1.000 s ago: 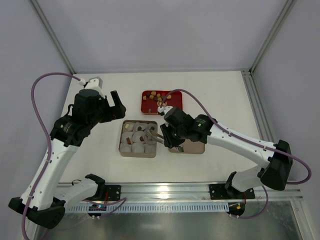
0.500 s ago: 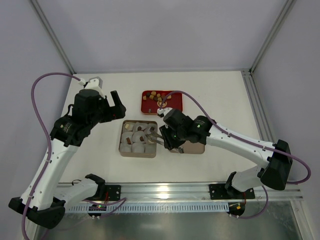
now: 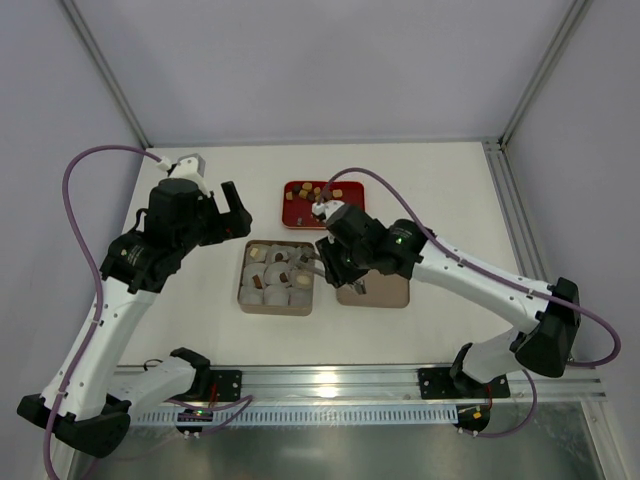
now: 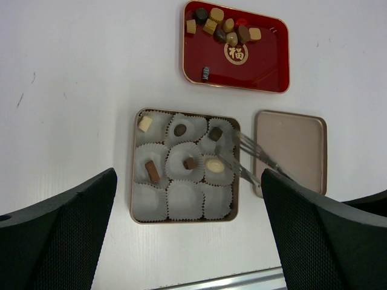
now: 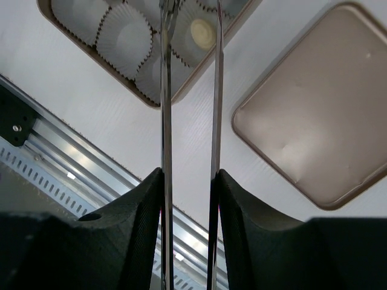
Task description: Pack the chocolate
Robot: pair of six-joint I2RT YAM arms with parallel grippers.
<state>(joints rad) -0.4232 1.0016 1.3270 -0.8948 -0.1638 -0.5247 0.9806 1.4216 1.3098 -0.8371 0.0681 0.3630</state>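
Observation:
Several chocolate pieces [image 3: 305,190] lie in the red tray [image 3: 345,215], also seen in the left wrist view [image 4: 221,25]. Several more sit in white paper cups in the tan tin [image 3: 243,300], among them a cream oval [image 4: 213,164], which also shows in the right wrist view [image 5: 201,30]. My right gripper [image 3: 337,265] is shut on metal tongs [image 4: 254,160]. The tongs' arms [image 5: 166,121] stand apart, and their tips hang over the tin's right cups with nothing between them. My left gripper [image 3: 235,215] is open and empty, high over the table left of the tin.
The tin's tan lid [image 3: 380,290] lies flat right of the tin, under my right arm. The red tray [image 4: 254,72] stands behind the tin. A metal rail [image 3: 330,385] runs along the near edge.
My right gripper has moved a little toward the far side with the tongs, which have drawn back over the tin's right edge. The left arm has not moved.

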